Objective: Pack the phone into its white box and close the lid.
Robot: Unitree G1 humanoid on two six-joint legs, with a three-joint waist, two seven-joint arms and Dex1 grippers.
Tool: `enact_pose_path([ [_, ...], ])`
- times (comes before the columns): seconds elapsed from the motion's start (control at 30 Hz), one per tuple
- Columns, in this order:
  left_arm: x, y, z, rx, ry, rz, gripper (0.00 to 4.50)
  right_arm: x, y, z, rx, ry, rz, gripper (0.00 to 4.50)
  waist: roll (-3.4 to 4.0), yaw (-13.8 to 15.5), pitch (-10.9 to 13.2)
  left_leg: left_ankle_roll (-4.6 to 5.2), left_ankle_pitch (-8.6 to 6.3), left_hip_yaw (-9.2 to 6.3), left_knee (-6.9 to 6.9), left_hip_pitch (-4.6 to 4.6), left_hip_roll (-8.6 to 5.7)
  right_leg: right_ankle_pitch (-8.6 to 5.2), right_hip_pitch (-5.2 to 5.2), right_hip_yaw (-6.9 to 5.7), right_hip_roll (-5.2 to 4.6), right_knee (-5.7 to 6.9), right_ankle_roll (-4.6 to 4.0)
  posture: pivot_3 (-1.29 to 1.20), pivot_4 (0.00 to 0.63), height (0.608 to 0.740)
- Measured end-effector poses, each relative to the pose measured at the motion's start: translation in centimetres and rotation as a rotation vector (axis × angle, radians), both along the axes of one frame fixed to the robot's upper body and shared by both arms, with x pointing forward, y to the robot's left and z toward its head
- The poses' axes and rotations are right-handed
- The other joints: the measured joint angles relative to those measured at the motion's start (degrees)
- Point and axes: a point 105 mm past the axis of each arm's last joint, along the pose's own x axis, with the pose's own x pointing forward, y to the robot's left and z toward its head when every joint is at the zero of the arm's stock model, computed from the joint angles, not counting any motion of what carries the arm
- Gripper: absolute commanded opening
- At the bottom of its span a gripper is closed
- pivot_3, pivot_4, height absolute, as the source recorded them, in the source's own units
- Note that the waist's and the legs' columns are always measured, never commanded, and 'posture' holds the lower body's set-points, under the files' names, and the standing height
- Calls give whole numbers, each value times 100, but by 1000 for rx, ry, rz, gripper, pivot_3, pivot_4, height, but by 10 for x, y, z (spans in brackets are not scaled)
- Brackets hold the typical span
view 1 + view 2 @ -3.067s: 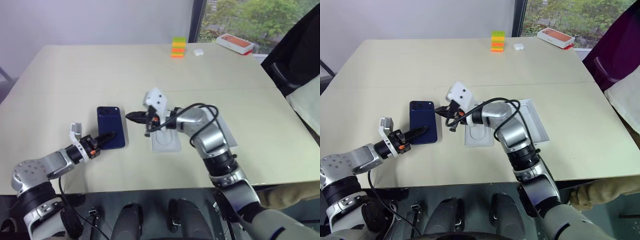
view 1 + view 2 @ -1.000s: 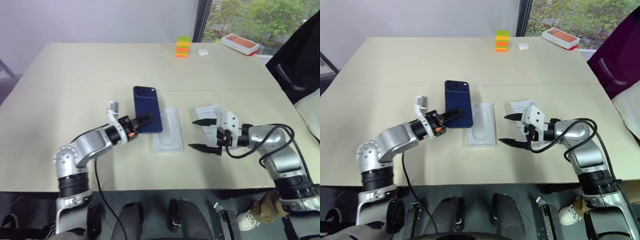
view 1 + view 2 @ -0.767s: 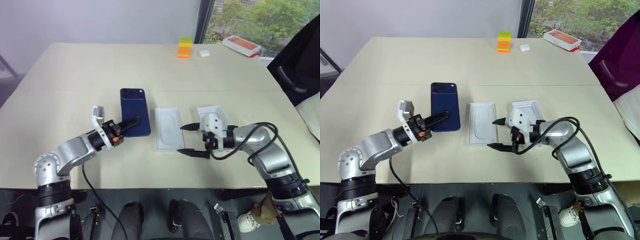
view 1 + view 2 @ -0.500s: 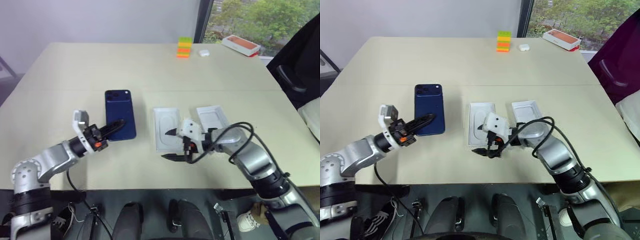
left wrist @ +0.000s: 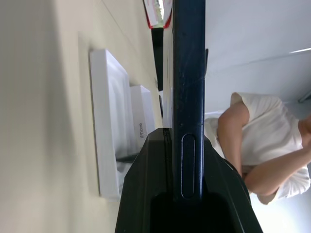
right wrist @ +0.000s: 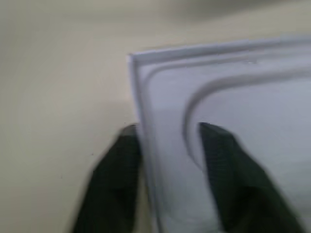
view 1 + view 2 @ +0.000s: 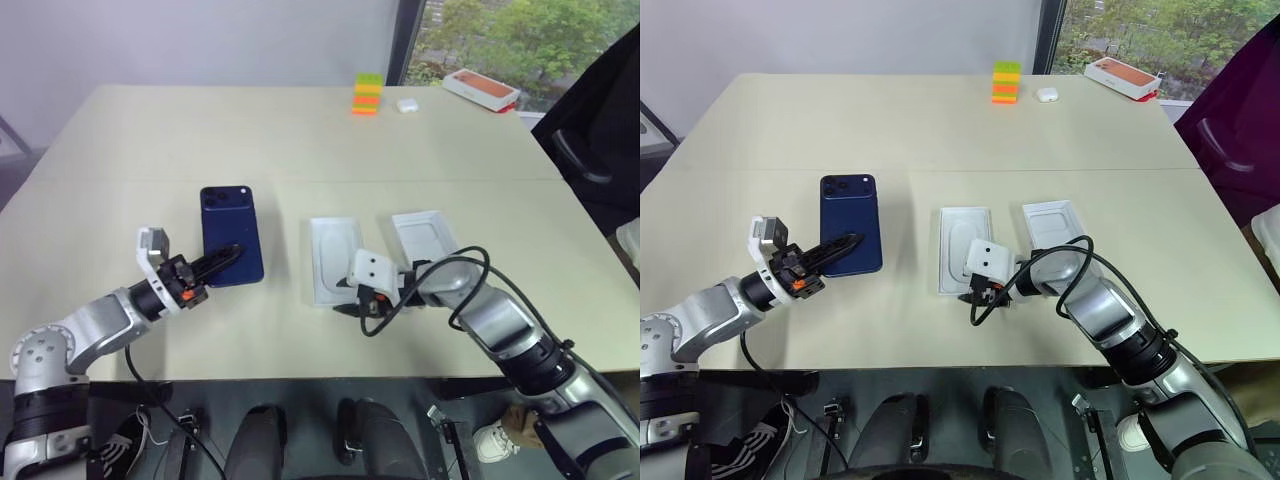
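The dark navy phone [image 7: 230, 240] lies flat just over the table, left of the white box, camera cluster at its far end. My left gripper [image 7: 228, 254] is shut on its near edge; the left wrist view shows the phone [image 5: 188, 73] edge-on between those fingers [image 5: 146, 194]. The white box [image 7: 335, 255] lies open in the middle, an oval recess showing inside. My right gripper [image 6: 167, 128] is at its near edge, narrowly open, one finger [image 6: 121, 165] outside the wall and the other inside. The lid [image 7: 425, 235] lies upturned just right of the box.
At the table's far edge stand a stack of coloured blocks [image 7: 365, 95], a small white case [image 7: 405, 104] and an orange-pictured box [image 7: 480, 87]. A dark chair [image 7: 600, 130] is at the right. A person in white [image 5: 262, 145] is to the right of the table.
My left gripper carried the phone leftward, away from the box. The right gripper swung left from beside the lid to the box's near edge, and its wide jaws narrowed.
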Motion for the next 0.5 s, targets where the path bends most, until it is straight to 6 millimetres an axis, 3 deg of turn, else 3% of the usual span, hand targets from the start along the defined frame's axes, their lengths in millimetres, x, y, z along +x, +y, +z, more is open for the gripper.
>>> enact_pose_path([
  [0.17,0,-5,-2,8,4,-12,0,-1,0,-1,-3,0,5,1789,0,1,0,0,0,1,1,0,0,0,0,1,-1,0,-1,0,150,740],
  [0.3,1,-4,-2,13,3,-3,0,0,1,1,-8,-29,19,482,-2,0,-1,0,0,0,0,0,0,0,1,0,-1,0,0,0,150,740],
  [0.5,1,-9,-4,21,11,-13,0,0,2,1,-13,-44,22,349,-3,-4,-2,0,0,2,1,4,0,0,3,2,0,0,-1,0,150,740],
])
